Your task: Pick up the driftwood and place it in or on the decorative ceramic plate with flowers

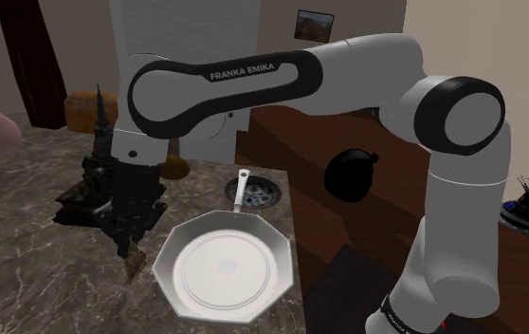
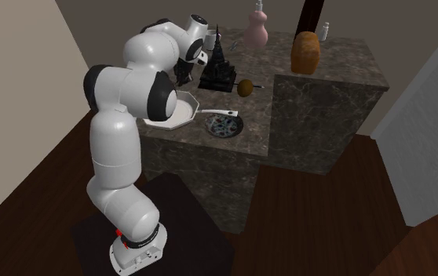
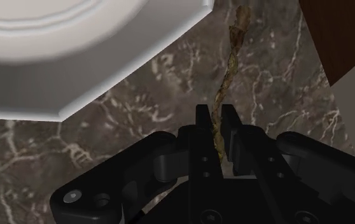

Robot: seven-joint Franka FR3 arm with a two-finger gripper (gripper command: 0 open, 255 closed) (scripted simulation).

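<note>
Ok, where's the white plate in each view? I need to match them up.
Shoulder view: plate low centre, by the counter's edge.
Second exterior view: plate left of centre, partly behind the arm.
Wrist view: plate beyond the fingers, beside the driftwood they clasp.
Shared landmark: the dark marbled counter under it.
</note>
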